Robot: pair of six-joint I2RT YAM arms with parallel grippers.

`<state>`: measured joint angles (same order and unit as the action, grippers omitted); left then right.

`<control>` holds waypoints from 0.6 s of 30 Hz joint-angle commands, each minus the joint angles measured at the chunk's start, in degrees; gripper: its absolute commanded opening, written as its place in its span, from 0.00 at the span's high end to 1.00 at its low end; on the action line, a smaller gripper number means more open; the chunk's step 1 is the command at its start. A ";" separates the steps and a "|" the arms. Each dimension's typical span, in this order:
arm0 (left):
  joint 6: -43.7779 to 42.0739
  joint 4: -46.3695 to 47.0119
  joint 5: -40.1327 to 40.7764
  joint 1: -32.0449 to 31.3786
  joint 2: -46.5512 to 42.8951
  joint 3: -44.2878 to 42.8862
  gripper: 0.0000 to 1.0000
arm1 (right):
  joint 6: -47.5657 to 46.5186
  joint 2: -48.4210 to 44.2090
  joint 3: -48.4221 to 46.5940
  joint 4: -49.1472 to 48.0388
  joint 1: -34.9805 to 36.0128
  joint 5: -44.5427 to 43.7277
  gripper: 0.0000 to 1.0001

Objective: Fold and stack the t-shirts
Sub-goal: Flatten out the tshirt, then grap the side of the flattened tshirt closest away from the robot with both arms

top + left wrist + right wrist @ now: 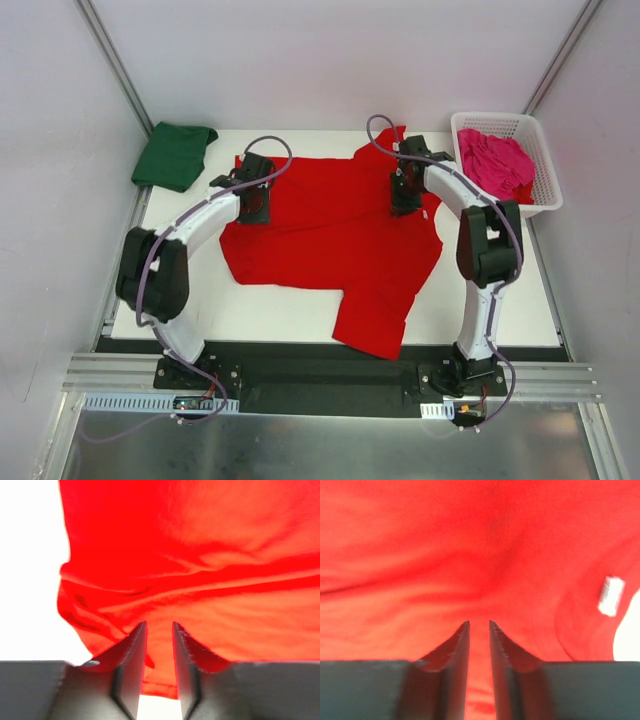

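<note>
- The red t-shirt [330,235] lies spread out in the centre of the top frame. One sleeve points to the lower edge and the other to the upper edge. It is not yet folded.
- A white neck label [611,596] shows at the right of the right wrist frame. The collar end therefore lies toward the right of the top frame and the hem end toward the left.
- The left claw [159,625] sits at the shirt's left portion, close to its edge. Its jaws are nearly together, leaving a narrow slot. The cloth's hem lies below that slot, and folds gather toward it. Judgement: it is not pinching the fabric.
- The right claw [479,624] sits near the collar end. Its jaws stand at the same narrow slot with red cloth below them. Judgement: it also has no hold of the shirt.
- Judgement: neither claw holds the panel, which lies on the counter.
- The dark green t-shirt [175,155] lies folded at the upper left of the top frame, well apart from the red one. Judgement: it marks the stacking place.
- The pink t-shirt [497,165] lies crumpled in the white basket [500,120] at the upper right, awaiting its turn.
- The white counter [280,320] carries the shirts and the basket.
</note>
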<state>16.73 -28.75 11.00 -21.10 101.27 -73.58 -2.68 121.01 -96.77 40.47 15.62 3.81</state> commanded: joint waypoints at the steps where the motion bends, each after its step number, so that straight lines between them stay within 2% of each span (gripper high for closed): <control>1: -0.12 -0.16 1.83 -1.74 -10.65 0.72 0.61 | 0.21 -11.84 3.42 -3.11 0.20 -0.39 0.69; 3: -0.12 -0.25 2.70 -2.54 -13.37 2.65 0.55 | 0.48 -15.00 5.27 -3.20 0.64 -0.39 0.64; 4: -0.03 -0.25 2.71 -2.63 -14.17 3.52 0.54 | 0.65 -15.97 7.54 -3.29 0.82 -0.47 0.60; 9: 2.07 -0.43 2.27 -3.24 -19.61 11.52 0.53 | 2.41 -23.43 15.81 -4.34 3.45 -1.00 0.52; 11: 2.69 -0.60 2.44 -3.51 -21.46 15.02 0.52 | 2.50 -25.90 19.67 -4.69 5.11 -1.18 0.45; 18: 4.27 -1.83 2.71 -4.03 -28.23 21.81 0.51 | 7.07 -36.01 29.00 -4.52 11.10 -3.46 0.43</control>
<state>18.98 -29.54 12.51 -24.47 78.46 -53.80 1.10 91.96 -70.96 35.88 24.03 2.17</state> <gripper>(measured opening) 0.490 0.571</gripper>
